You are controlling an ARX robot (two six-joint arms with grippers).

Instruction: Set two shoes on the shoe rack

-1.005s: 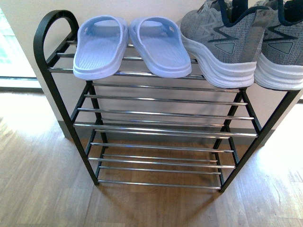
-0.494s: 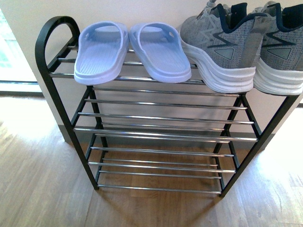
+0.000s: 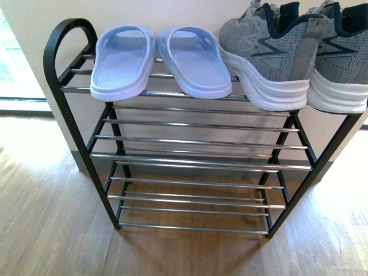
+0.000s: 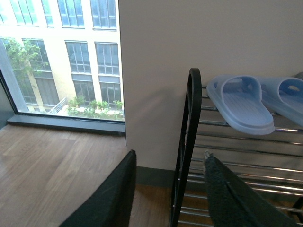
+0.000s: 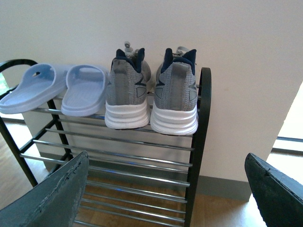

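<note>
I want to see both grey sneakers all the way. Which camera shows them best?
The right wrist view: both grey sneakers stand whole on the shoe rack, heels facing us. The front view cuts them off at its edge. The left wrist view shows none.

I see both grey sneakers [image 5: 149, 97] standing side by side, heels outward, on the black shoe rack's [image 5: 202, 142] top chrome tier, well beyond my right jaws

Front cam: I see neither arm in frame. Left gripper [image 4: 168, 194]: jaws partly open, nothing between them, both dark fingers [image 4: 106, 198] visible on my wrist cam. Right gripper [image 5: 165, 189]: jaws wide apart and empty, fingers [image 5: 52, 198] sit at opposite edges of its wrist cam view.
</note>
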